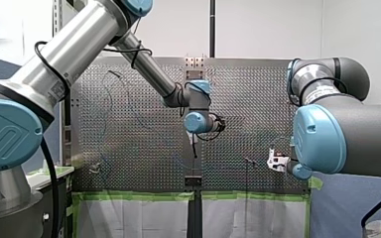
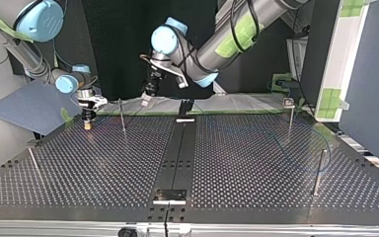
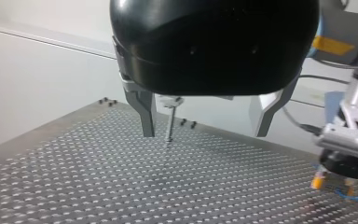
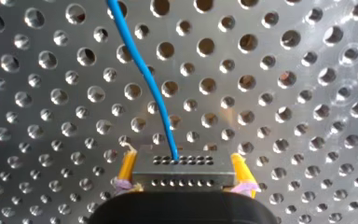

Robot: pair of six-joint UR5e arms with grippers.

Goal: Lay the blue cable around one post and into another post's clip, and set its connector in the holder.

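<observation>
Two yellow-padded right fingers (image 4: 127, 166) pinching boxy grey connector (image 4: 182, 169), thin blue cable (image 4: 142, 70), metal left fingers (image 3: 145, 113) wide.

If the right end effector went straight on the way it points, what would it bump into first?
Probably the perforated table: my right end effector points down at it, connector leading.

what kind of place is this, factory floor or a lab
Probably a robotics lab test bench: my left arm and my right arm over a perforated table with thin posts, green tape along its edge.
</observation>
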